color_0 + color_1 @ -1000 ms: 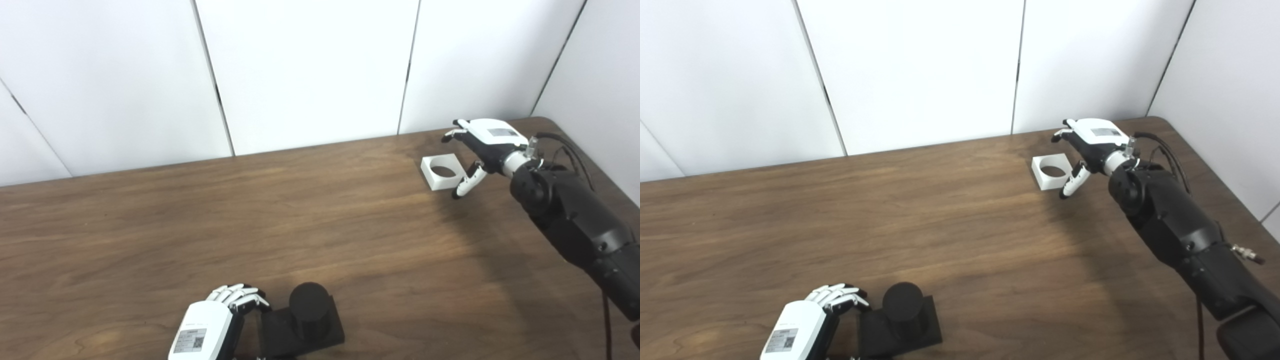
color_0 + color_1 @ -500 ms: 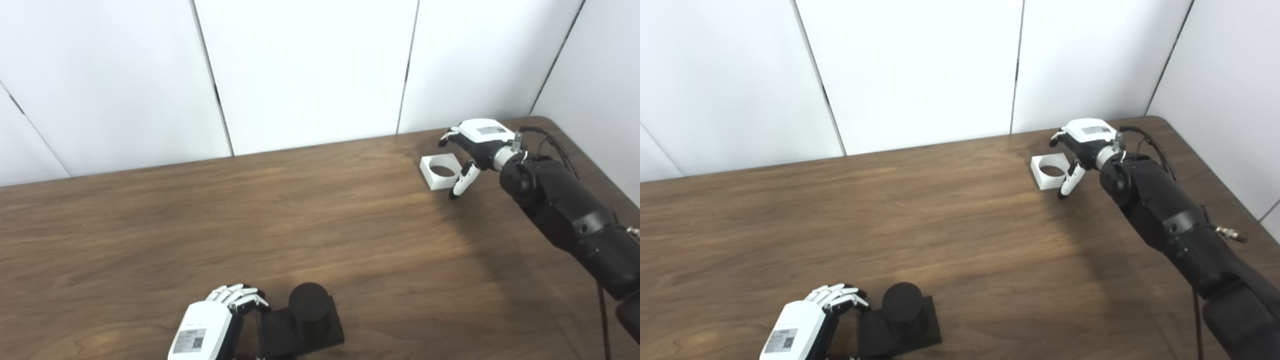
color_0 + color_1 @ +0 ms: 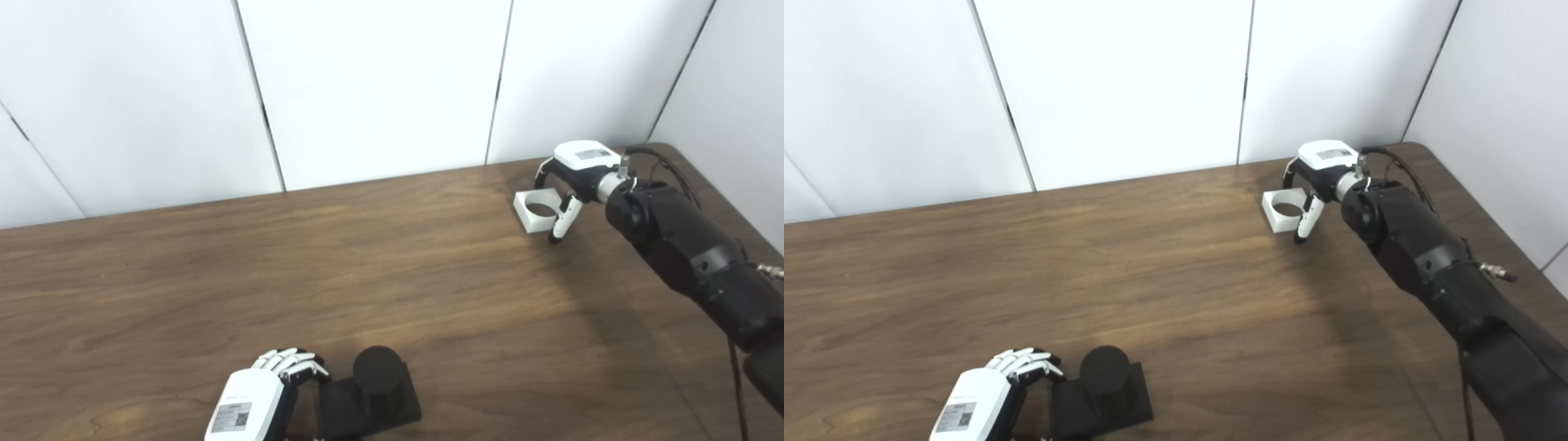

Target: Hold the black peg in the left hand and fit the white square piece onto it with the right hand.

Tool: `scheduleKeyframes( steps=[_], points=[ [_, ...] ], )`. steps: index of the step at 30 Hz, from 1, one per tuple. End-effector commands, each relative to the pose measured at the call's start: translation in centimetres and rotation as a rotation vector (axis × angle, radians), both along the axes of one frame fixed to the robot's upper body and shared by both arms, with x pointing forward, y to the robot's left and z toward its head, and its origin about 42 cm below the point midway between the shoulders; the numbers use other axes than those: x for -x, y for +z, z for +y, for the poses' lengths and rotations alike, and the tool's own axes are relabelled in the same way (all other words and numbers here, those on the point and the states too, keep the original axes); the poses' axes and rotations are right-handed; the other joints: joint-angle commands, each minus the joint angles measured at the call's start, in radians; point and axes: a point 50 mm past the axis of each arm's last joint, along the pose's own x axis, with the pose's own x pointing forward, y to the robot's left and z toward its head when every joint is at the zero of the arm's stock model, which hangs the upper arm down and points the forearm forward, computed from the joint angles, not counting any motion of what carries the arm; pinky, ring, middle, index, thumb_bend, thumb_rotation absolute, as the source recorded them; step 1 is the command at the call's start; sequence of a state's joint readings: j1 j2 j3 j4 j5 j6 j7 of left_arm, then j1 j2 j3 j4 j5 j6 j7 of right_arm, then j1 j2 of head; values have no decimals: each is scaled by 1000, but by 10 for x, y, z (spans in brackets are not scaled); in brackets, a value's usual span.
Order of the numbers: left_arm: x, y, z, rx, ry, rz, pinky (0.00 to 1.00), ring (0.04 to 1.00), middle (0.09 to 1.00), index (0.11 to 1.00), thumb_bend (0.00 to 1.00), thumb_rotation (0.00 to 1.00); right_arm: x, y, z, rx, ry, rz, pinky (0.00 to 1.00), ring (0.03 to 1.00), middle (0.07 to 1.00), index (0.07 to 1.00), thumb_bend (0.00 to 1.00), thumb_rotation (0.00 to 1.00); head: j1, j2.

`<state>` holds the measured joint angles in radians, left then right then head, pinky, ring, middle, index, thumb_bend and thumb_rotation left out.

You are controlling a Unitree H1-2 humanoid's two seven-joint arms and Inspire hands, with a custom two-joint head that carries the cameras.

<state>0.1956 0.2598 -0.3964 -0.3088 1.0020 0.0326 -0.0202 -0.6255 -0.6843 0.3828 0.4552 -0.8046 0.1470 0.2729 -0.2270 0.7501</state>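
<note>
While arched over white square piece (image 3: pixel 538 211) at far right of surface (image 3: pixel 306 269), right hand (image 3: pixel 576 170): fingers (image 3: pixel 561 215) spread, straddling it, grip not confirmed. Left hand (image 3: pixel 257 398) at near edge, fingers curled against black peg (image 3: pixel 370 392) base; hold unclear.

Both head cameras look down and forward across the desk (image 3: pixel 392 269) toward the white wall panels (image 3: pixel 1127 86). The views overlap almost fully; the right eye view sits slightly further right.
</note>
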Motion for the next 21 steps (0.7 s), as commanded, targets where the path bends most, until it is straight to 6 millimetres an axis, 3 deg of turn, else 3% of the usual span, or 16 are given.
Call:
scheduleKeyframes(
  steps=[1,2,3,4,6,21],
  points=[
    [11,-17,8,-76,16,118,854,802,740,489,517,51,-8,13,3,3,24,-42,837,907,833,638,817,193,3,1],
    [12,-17,8,-75,17,119,857,803,740,489,517,51,-8,12,3,-1,26,-44,831,899,822,615,819,184,0,1],
    [12,-17,8,-75,17,119,858,804,741,489,517,52,-8,11,4,-1,28,-46,827,890,810,541,645,161,0,1],
    [12,-17,7,-77,15,118,857,805,742,489,517,52,-7,10,4,4,32,-47,823,884,802,515,587,152,0,2],
    [12,-17,7,-80,13,115,851,804,742,489,517,52,-7,8,4,21,42,-48,812,875,789,495,541,145,0,2],
    [10,-17,5,-72,14,117,849,803,741,489,516,52,-2,14,11,-13,97,-84,768,817,727,484,522,125,14,5]
  ],
)
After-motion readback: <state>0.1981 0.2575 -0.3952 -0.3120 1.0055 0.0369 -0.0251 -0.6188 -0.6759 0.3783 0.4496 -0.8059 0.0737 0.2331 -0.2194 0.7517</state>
